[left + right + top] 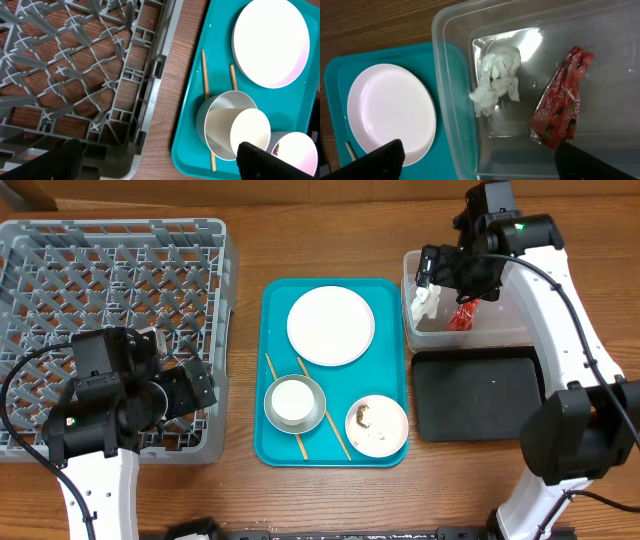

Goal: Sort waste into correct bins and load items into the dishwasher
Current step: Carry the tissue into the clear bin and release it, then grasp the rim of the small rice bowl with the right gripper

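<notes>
The counter (330, 500) is seen whole from directly above. The rack (75, 65) and teal tray (187, 135) are viewed closely from the left wrist, the clear tub (455, 100) from the right; the white plate (390, 112) is shared.

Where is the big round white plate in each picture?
Overhead: the large round white plate is in the upper middle, on the teal plastic tray.
Left wrist: it fills the top right corner, cut off by the edge.
Right wrist: it lies at the lower left, beside the clear plastic tub.
Shared landmark: the teal tray under it.
</notes>
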Controlling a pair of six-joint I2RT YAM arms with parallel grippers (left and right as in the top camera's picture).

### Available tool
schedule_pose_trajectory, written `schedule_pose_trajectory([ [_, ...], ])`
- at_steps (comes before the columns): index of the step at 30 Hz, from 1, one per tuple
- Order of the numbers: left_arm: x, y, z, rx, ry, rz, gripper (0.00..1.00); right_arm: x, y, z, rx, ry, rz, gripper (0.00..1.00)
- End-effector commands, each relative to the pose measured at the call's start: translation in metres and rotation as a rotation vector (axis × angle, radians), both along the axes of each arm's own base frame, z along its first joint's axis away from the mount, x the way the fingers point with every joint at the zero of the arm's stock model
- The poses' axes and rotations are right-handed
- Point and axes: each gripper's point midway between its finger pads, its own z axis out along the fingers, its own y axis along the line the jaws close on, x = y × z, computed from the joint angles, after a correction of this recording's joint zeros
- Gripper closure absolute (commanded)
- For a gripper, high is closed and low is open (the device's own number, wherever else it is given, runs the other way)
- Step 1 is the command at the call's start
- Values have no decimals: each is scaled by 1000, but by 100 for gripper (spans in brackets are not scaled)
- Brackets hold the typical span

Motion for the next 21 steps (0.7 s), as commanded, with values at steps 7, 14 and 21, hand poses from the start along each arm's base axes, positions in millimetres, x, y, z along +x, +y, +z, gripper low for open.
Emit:
schedule_pose_trajectory([
  [7, 6, 1, 7, 5, -26, -12, 0, -61, -18, 62, -44, -40, -7, 12],
  [14, 7, 2, 8, 7, -33, -12, 0, -111, -15, 53, -16, -76, -29, 12],
  [21, 8, 2, 8, 7, -36, -12, 0, -182, 56, 17, -34, -59, 327, 13],
])
